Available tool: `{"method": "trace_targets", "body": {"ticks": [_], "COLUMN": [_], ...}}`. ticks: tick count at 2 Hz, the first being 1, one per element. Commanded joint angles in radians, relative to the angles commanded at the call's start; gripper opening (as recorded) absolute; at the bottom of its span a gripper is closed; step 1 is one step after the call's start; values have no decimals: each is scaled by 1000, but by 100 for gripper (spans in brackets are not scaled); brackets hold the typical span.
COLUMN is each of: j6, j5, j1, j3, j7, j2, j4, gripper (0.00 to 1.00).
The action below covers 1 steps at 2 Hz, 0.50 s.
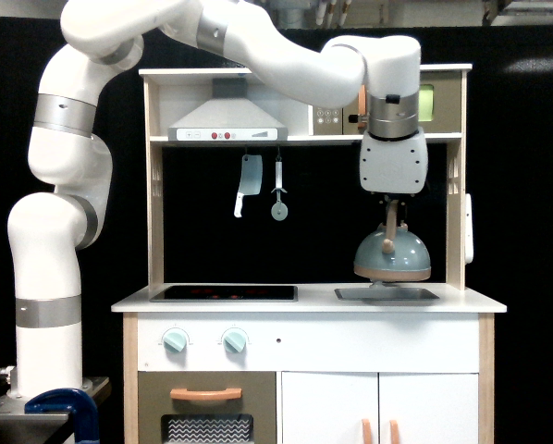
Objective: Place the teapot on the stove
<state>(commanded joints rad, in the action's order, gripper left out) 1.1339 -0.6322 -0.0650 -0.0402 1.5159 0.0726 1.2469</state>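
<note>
The grey-blue teapot (393, 257) with a tan base rim hangs in the air just above the sink basin (387, 294), at the exterior view's right. My gripper (390, 215) is shut on the top of its upright tan loop handle, straight above the pot. The stove (224, 293), a flat black panel with faint red rings, lies on the counter well to the left of the teapot, with nothing on it. The faucet is hidden behind the teapot.
A toy cleaver (248, 183) and a round utensil (278, 195) hang from the rail under the range hood (227, 121), above the stove. The white counter (471, 302) ends at the right beyond the sink. A side post (456, 185) stands right of the teapot.
</note>
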Motion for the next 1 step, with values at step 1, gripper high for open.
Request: {"method": "trace_targets", "body": {"ticks": [1], "j6": [-132], "j5": [-113], "j1": [198], "j3": [-123], "j7": [-199], "j2": [-772], "j4": [-770], "gripper": [0]}}
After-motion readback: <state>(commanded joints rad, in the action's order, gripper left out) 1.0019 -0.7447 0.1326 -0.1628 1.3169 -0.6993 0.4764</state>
